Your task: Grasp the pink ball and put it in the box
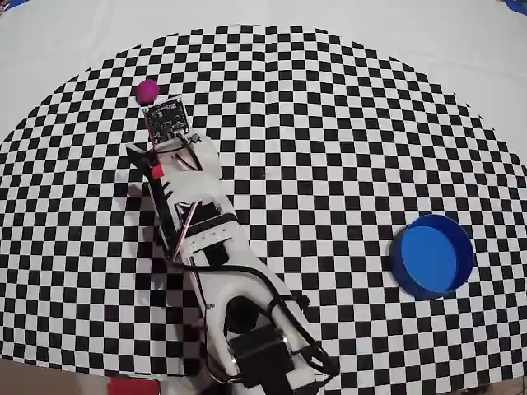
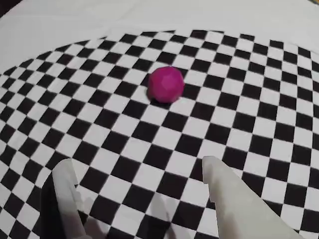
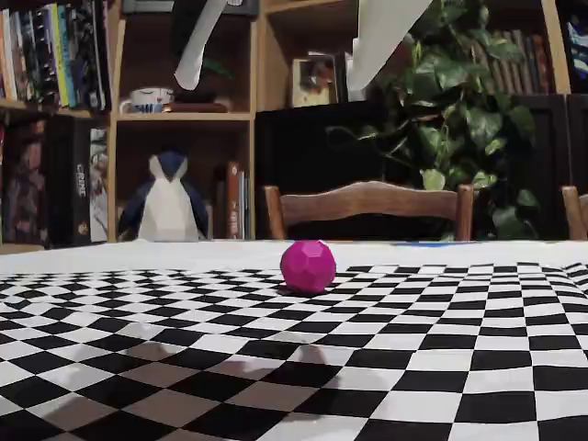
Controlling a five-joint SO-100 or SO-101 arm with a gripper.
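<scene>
Fingers (image 2: 234,199) of the gripper (image 2: 137,172) are spread wide and empty above the checkered cloth (image 1: 329,123). In the overhead view, the pink ball (image 1: 147,90) lies at eleven o'clock, with the box (image 1: 432,254) well apart at four o'clock.
</scene>
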